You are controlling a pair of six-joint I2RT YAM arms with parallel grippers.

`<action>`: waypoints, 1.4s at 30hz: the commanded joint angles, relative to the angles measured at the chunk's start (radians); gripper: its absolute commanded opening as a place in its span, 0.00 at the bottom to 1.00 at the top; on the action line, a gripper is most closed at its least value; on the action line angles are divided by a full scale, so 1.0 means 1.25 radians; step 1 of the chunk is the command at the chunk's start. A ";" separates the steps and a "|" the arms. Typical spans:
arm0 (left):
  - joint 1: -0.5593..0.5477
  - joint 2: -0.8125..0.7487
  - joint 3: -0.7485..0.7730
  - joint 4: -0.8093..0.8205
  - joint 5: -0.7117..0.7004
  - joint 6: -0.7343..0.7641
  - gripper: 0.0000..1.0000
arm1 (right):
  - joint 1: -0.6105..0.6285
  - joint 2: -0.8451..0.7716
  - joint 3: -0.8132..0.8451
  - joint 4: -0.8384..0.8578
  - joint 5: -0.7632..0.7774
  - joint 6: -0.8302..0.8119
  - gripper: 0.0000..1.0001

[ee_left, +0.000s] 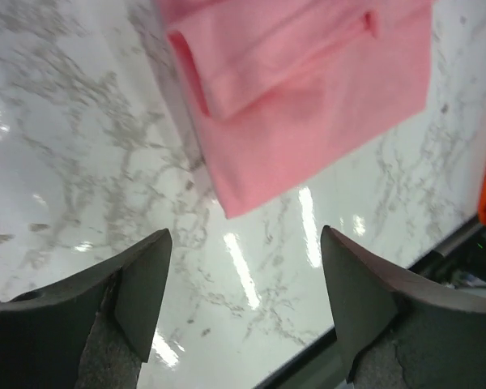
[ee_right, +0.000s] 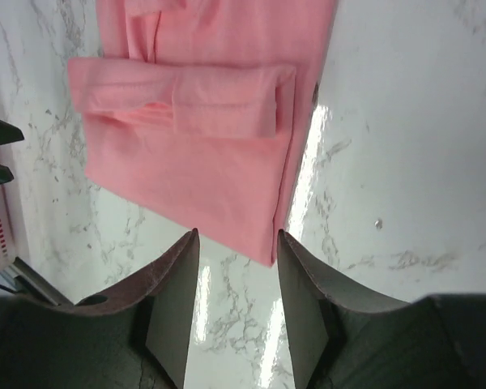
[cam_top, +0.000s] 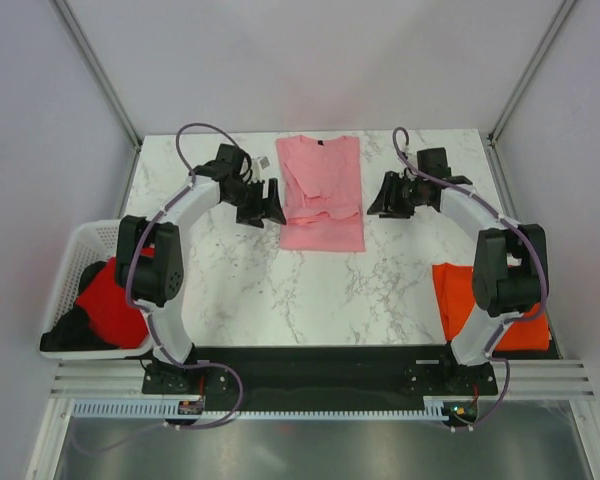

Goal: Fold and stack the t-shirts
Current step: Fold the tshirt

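Step in hand: folding of the pink t-shirt is judged to be partway done; the sides are turned in to a narrow strip and a sleeve is laid across the body
Pink t-shirt: laid flat at the far middle of the counter, collar away from the arms, hem towards them
Left tool: jaws spread wide, nothing held; it is placed just beside the shirt's left edge, above bare marble
Right tool: jaws parted about halfway, nothing gripped; it is held just beside the shirt's right edge, and the hem corner is seen beyond the fingertips
Orange t-shirt: lying at the near right of the counter, partly hidden by the right arm
Red t-shirt: bunched in the white basket at the left, not yet folded
Next move: the two hem corners would probably have to be pinched, one by each tool, and carried over towards the collar; thin doubled cloth calls for a low, level approach so that all layers are caught
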 commanded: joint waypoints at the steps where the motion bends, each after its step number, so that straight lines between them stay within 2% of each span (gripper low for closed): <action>1: 0.022 -0.033 -0.081 -0.013 0.166 -0.029 0.81 | -0.010 -0.046 -0.117 0.010 -0.086 0.032 0.51; 5: 0.036 -0.015 -0.131 0.017 0.250 -0.074 0.77 | -0.031 -0.044 -0.229 0.077 -0.147 0.122 0.52; 13: 0.045 0.050 -0.121 0.067 0.323 -0.128 0.64 | -0.031 -0.003 -0.271 0.147 -0.177 0.183 0.51; 26: 0.039 0.122 -0.100 0.072 0.305 -0.132 0.61 | -0.027 0.094 -0.214 0.153 -0.174 0.198 0.49; 36: 0.023 0.166 -0.068 0.071 0.299 -0.126 0.47 | -0.021 0.116 -0.217 0.151 -0.174 0.205 0.47; 42: 0.017 0.187 -0.058 0.071 0.300 -0.128 0.45 | -0.017 0.116 -0.224 0.151 -0.171 0.208 0.46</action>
